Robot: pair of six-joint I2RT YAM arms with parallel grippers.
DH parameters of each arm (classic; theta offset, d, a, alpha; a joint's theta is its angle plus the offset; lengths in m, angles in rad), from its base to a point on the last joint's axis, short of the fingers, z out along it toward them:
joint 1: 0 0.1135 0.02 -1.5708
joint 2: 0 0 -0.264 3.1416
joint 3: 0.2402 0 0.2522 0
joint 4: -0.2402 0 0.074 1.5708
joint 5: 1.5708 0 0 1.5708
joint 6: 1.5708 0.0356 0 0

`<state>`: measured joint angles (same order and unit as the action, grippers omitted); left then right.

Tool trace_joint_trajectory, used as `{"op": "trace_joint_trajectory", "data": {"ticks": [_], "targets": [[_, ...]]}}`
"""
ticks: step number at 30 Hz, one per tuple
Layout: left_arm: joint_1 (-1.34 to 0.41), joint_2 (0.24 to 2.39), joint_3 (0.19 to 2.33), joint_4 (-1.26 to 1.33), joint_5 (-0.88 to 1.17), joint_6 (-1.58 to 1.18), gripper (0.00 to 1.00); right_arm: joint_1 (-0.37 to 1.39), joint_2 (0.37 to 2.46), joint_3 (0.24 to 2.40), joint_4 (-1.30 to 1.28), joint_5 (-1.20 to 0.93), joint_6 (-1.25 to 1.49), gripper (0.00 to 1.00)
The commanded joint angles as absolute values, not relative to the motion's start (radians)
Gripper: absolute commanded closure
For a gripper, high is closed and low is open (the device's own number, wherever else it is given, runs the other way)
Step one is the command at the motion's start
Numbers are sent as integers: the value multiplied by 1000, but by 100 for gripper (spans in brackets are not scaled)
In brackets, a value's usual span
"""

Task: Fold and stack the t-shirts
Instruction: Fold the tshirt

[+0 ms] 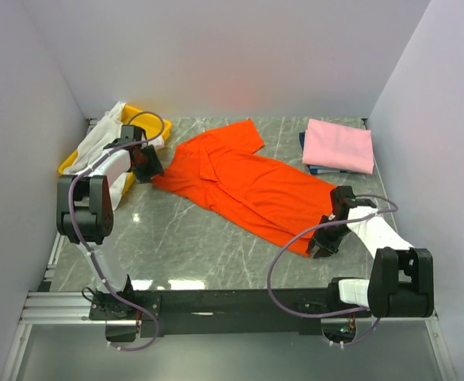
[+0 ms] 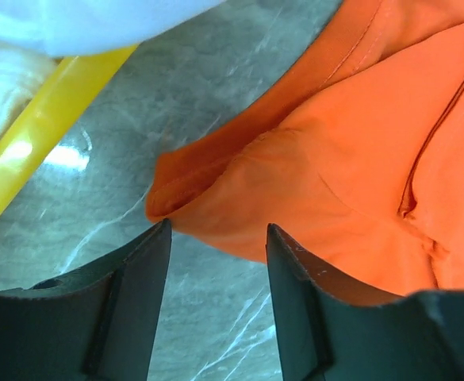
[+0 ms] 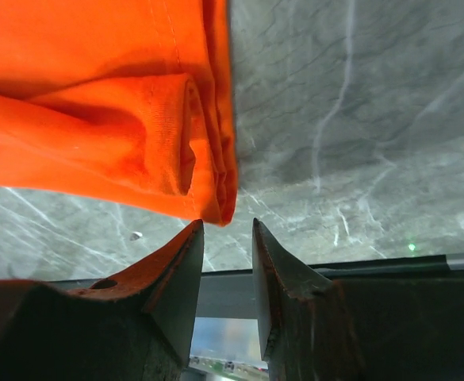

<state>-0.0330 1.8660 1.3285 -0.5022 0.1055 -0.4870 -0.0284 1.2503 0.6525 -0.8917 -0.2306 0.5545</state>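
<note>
The spread t-shirt (image 1: 251, 186) lies on the bench (image 1: 200, 246), a corner just ahead of each set of jaws; the tray (image 2: 49, 131) sits ahead-left of the left jaws.

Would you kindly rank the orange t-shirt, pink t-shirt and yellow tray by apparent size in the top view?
Largest: orange t-shirt.
Next: pink t-shirt.
Smallest: yellow tray, judged only by what shows; the white t-shirt covers most of it.

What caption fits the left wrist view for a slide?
Left hand, open, poised at a corner of the orange t-shirt on the marble table; yellow tray at left.
</note>
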Motion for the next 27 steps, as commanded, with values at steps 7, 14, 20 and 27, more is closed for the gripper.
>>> {"op": "trace_joint_trajectory", "data": {"ticks": [7,14,20,27], "targets": [[-38,1927,1338,-451,149,-495,48,-5,1302,604,-802,-229,594,62],[-38,1960,1335,-442,146,-500,47,-5,1325,603,-766,-238,604,62],[-40,1988,1344,-439,140,-494,58,31,1359,588,-736,-242,612,66],[-38,2055,1408,-469,126,-448,83,34,1385,586,-759,-229,603,96]]}}
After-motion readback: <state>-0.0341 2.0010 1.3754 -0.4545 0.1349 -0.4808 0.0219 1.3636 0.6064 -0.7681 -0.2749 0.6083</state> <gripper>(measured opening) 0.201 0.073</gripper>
